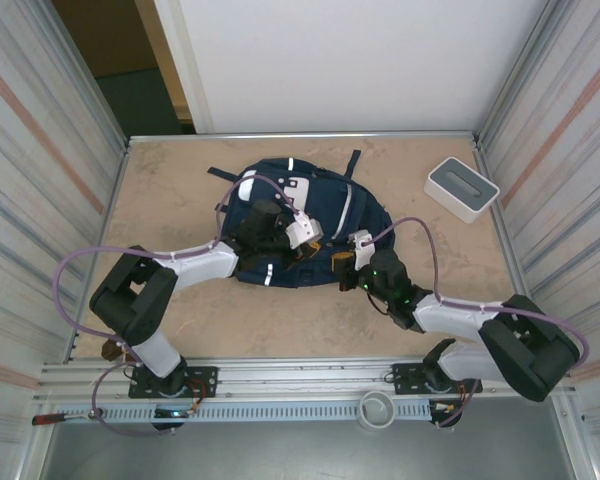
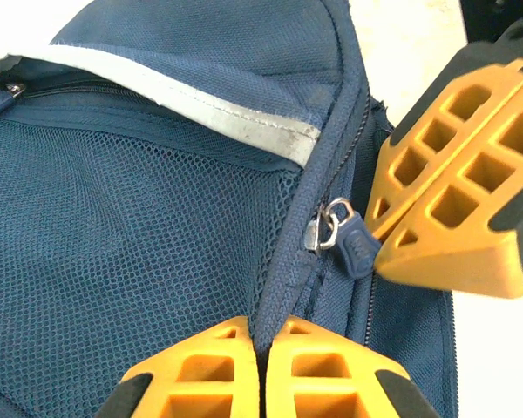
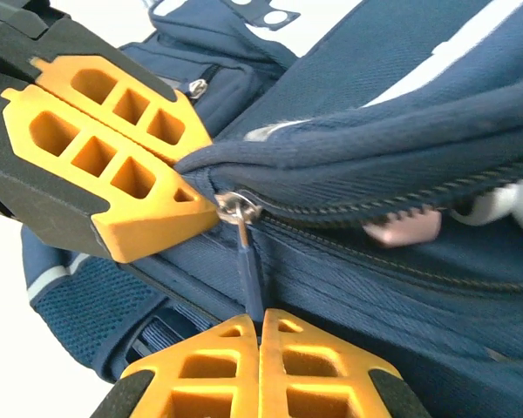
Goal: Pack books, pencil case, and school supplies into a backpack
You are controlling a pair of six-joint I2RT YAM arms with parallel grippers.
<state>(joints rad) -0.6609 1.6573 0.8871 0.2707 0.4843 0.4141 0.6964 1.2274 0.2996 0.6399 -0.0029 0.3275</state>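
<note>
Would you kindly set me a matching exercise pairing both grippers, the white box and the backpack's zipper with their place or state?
Things:
1. left gripper
2. right gripper
3. white box
4. zipper

Place or state:
A. partly open, something pink showing inside
B. far right of the table, apart from the backpack
C. shut on the zipper pull
D. shut on the backpack's fabric seam beside the zipper

Pairs: 1-D, 2-C, 3-B, 4-A.

The backpack (image 1: 280,215) lies mid-table (image 1: 180,320); the box (image 1: 461,187) stands behind it, rightward; possibly the stapler (image 3: 401,229) lies inside.
</note>
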